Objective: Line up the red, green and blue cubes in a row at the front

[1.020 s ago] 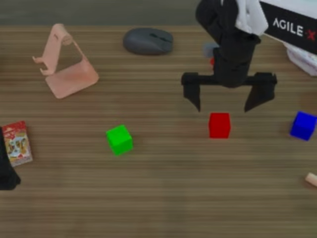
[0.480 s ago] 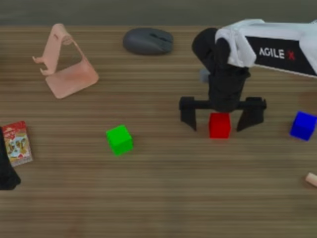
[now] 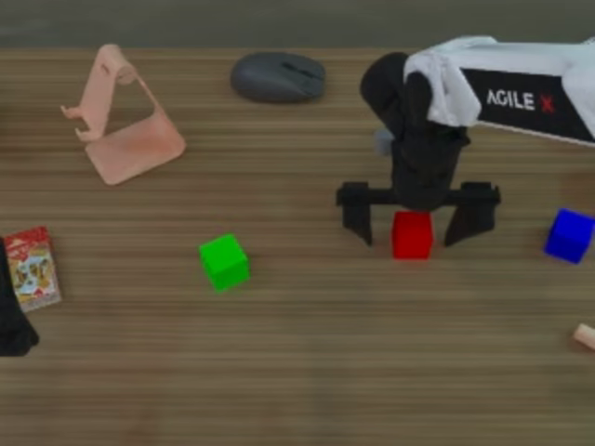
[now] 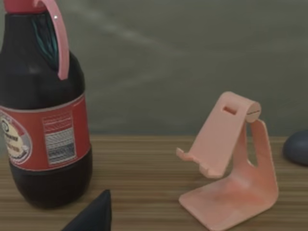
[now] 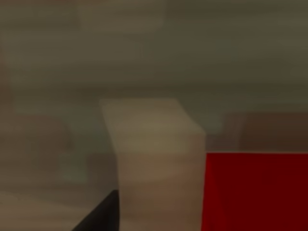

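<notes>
The red cube (image 3: pixel 412 234) sits right of the table's middle, and my right gripper (image 3: pixel 410 238) stands open over it with one black finger on each side and a gap to both. The right wrist view shows the red cube (image 5: pixel 255 192) close up beside one fingertip (image 5: pixel 102 214). Farther left lies the green cube (image 3: pixel 224 261), and the blue cube (image 3: pixel 569 235) rests near the right edge. My left gripper (image 3: pixel 11 325) is parked at the table's left edge, away from all three cubes.
A pink phone stand (image 3: pixel 125 130) and a grey mouse (image 3: pixel 278 77) are at the back. A small red card box (image 3: pixel 33 268) lies at the left edge. A dark sauce bottle (image 4: pixel 43 110) stands beside the phone stand (image 4: pixel 231 168). A peach object (image 3: pixel 585 335) pokes in at the right edge.
My right gripper came forward and down from behind the red cube until its fingers straddled it. It has held still over the last half second. The cubes have not moved.
</notes>
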Controlling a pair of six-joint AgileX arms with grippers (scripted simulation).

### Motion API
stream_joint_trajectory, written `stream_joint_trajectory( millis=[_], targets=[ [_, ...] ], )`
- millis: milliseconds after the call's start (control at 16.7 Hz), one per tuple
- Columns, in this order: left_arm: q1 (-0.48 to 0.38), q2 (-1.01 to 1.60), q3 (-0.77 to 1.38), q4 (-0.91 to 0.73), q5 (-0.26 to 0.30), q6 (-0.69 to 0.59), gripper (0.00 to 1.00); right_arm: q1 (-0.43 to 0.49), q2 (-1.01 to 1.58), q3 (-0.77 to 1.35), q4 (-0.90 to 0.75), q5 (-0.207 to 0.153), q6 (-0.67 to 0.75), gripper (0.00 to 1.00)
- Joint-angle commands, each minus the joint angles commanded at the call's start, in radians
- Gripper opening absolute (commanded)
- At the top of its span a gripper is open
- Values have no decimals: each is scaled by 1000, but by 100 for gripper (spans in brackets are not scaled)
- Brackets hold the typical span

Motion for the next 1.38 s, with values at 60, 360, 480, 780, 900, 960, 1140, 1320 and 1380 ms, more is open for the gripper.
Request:
stream_joint_trajectory(
  millis=[60, 360, 480, 780, 900, 960, 1140, 1320, 1380],
  targets=[
    [0, 0, 0, 0, 0, 0, 100, 0, 0, 0, 0, 0, 0, 62],
    [0, 0, 0, 0, 0, 0, 100, 0, 0, 0, 0, 0, 0, 25],
    [0, 0, 0, 0, 0, 0, 100, 0, 0, 0, 0, 0, 0, 10],
    [0, 0, 0, 0, 0, 0, 100, 0, 0, 0, 0, 0, 0, 0],
    [0, 0, 0, 0, 0, 0, 100, 0, 0, 0, 0, 0, 0, 0],
    [0, 0, 0, 0, 0, 0, 100, 0, 0, 0, 0, 0, 0, 0],
    [0, 0, 0, 0, 0, 0, 100, -3, -34, 9, -17, 13, -8, 0],
    [0, 0, 0, 0, 0, 0, 100, -1, -56, 63, -90, 13, -6, 0],
    [0, 0, 0, 0, 0, 0, 100, 0, -68, 86, -133, 14, -6, 0]
  ],
)
